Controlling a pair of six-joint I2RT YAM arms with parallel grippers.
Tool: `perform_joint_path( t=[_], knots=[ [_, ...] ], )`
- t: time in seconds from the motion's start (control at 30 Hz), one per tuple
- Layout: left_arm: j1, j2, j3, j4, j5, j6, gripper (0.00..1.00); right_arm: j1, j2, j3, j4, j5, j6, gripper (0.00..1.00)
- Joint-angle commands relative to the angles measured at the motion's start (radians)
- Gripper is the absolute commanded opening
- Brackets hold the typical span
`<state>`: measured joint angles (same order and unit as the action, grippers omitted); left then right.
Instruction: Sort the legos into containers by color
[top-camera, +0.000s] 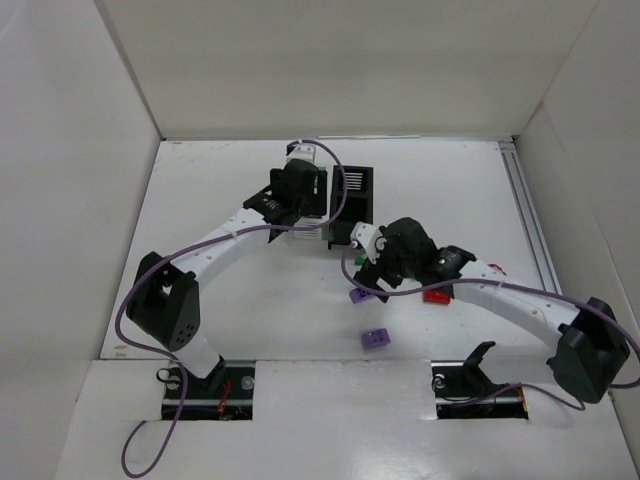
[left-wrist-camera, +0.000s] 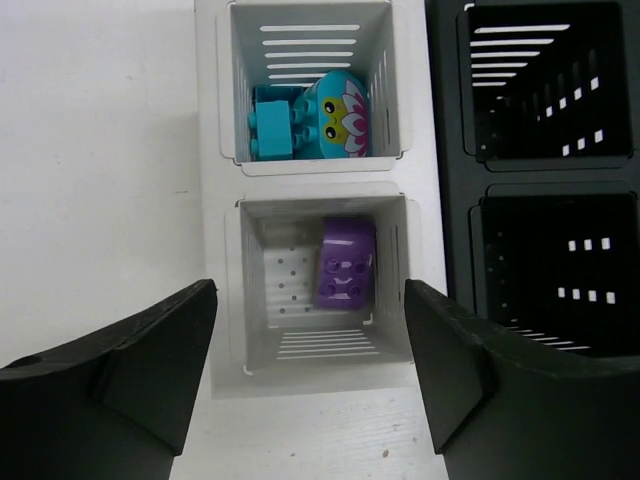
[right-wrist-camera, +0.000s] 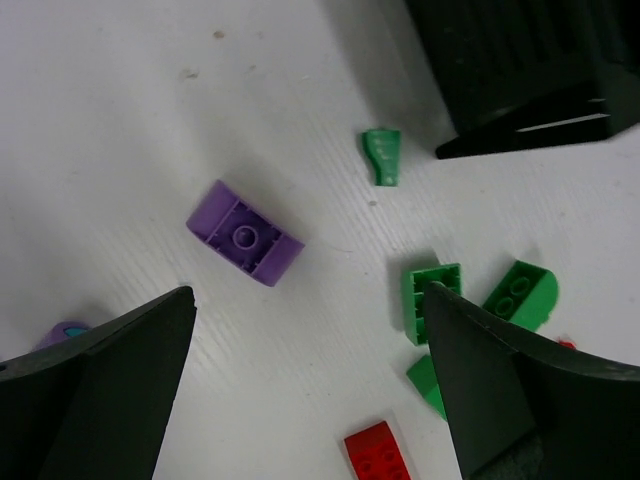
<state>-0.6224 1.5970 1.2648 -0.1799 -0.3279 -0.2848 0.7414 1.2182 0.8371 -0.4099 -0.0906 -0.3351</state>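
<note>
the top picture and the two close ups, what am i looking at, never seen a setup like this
Two robot arms are bolted to a white table. The wide picture comes from a camera above them. The other two come from wrist cameras; the dark wedges are each gripper's own fingers. The left gripper hangs open over a white box holding teal bricks and a purple brick, beside a black box. The right gripper is open above a loose purple piece, green bricks and a red brick. Neither holds anything.

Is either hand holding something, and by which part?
Nothing is held. Both are open: the left hand over the white container, the right hand over a purple lego.
</note>
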Motion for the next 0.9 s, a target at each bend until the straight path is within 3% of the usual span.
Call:
perform_joint_path(
  t=[0.0,0.13,0.2,0.43,0.57,0.67,0.77,0.8,0.87],
  knots=[
    [0.0,-0.049,0.042,0.013,0.016,0.015,0.73,0.027,0.073,0.019,0.033,-0.084,-0.093,1.0],
    [-0.017,-0.182,-0.043,0.003,0.03,0.004,1.0,0.036,0.19,0.066,0.005,-0.11,-0.12,1.0],
    [-0.06,-0.352,-0.135,0.031,0.049,-0.013,1.0,0.046,0.231,0.066,0.005,-0.119,-0.139,0.99],
    [-0.094,-0.678,-0.402,0.046,0.144,-0.189,1.0,0.065,0.346,0.106,0.051,-0.11,-0.16,0.97],
    [-0.094,-0.822,-0.53,-0.038,0.173,-0.287,1.0,0.065,0.411,0.119,0.065,-0.11,-0.17,0.96],
    [-0.094,-0.899,-0.585,-0.093,0.182,-0.376,1.0,0.065,0.422,0.119,0.065,-0.101,-0.17,0.84],
    [-0.094,-0.95,-0.617,-0.115,0.168,-0.418,1.0,0.065,0.422,0.108,0.075,-0.11,-0.17,0.65],
    [-0.094,-0.95,-0.617,-0.115,0.168,-0.427,1.0,0.065,0.422,0.108,0.075,-0.119,-0.17,0.52],
    [-0.094,-0.962,-0.617,-0.115,0.168,-0.427,1.0,0.065,0.422,0.108,0.075,-0.12,-0.17,0.39]
  ],
)
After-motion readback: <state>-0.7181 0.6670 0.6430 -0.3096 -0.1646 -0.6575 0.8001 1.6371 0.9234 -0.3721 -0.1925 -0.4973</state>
